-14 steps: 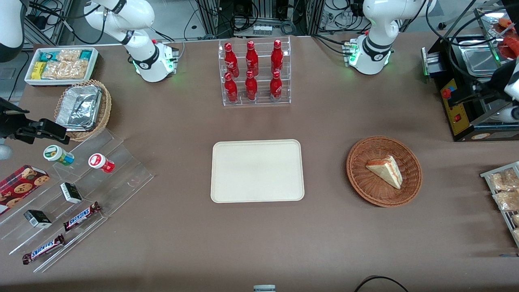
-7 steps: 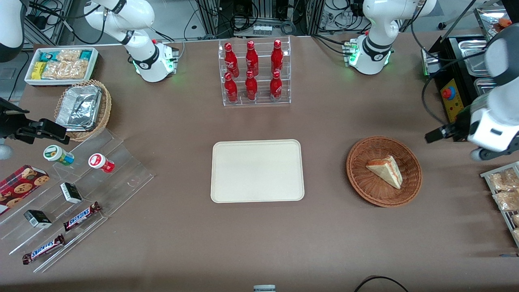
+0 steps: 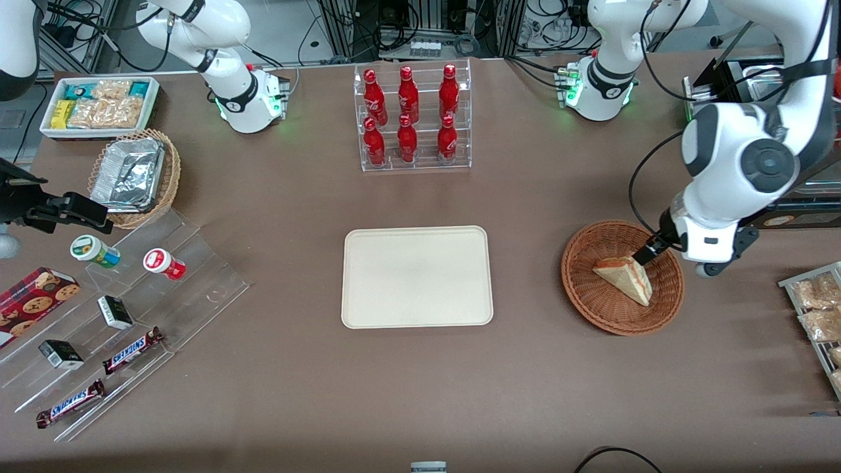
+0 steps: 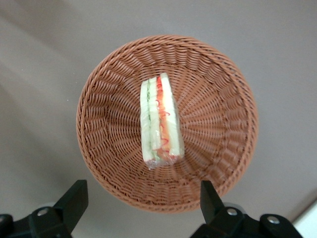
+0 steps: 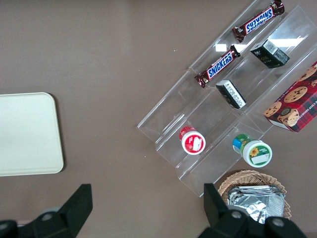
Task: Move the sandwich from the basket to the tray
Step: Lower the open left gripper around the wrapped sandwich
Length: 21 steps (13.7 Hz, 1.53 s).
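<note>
The sandwich [image 3: 624, 276], a pale wedge with red and green filling, lies in the reddish-brown wicker basket [image 3: 578, 289] toward the working arm's end of the table. My left gripper [image 3: 644, 256] hangs above the basket, over the sandwich's edge that is farther from the front camera. In the left wrist view the sandwich [image 4: 160, 121] lies wrapped in the middle of the basket [image 4: 109, 148]. The gripper [image 4: 141, 201] is open, its fingertips [image 4: 74, 197] wide apart high above the basket with nothing between them. The cream tray [image 3: 416, 276] lies flat at mid-table, bare.
A clear rack of red bottles [image 3: 412, 118] stands farther from the front camera than the tray. A black machine [image 3: 736, 171] and a rack of snack packets [image 3: 815, 309] sit at the working arm's end. Stepped acrylic shelves [image 3: 131, 309], a foil-filled basket [image 3: 135, 174] and a white bin [image 3: 98, 105] are at the parked arm's end.
The left arm has swung in from the working arm's end of the table, and its gripper now hangs over the basket. The sandwich, basket and tray have not moved.
</note>
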Each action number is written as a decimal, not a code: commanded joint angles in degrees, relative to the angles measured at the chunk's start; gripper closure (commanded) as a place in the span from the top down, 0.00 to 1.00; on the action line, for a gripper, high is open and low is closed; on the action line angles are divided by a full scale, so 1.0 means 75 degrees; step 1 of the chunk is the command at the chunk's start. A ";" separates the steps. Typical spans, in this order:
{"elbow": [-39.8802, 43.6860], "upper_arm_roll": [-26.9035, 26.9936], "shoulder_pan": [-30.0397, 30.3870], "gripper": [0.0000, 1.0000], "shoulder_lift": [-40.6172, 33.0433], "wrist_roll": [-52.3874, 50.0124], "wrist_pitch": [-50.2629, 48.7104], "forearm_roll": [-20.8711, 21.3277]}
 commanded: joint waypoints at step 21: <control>-0.1245 0.0080 0.0039 1.00 0.1158 -0.0801 0.3106 0.0211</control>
